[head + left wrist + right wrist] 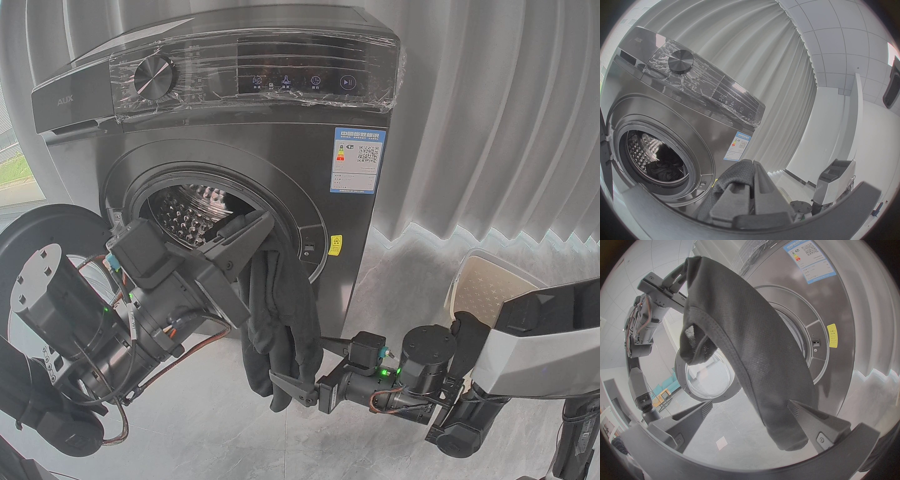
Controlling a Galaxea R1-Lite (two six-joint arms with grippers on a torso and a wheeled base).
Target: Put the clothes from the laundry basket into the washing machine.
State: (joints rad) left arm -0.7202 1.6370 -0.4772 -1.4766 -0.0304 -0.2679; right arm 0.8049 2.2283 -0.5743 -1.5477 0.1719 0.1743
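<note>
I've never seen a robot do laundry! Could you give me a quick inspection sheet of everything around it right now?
Surface: grey tiled floor.
Job's things: dark garment hangs before the open washing machine; dark clothing lies in its drum; laundry basket stands to the robot's right.
Clutter: nothing seen.
Grippers: left gripper shut on the garment's top at the drum mouth; right gripper open, fingers either side of its lower end.
Cables: wires loop along both wrists.
Surroundings: pale pleated curtain behind the machine.
</note>
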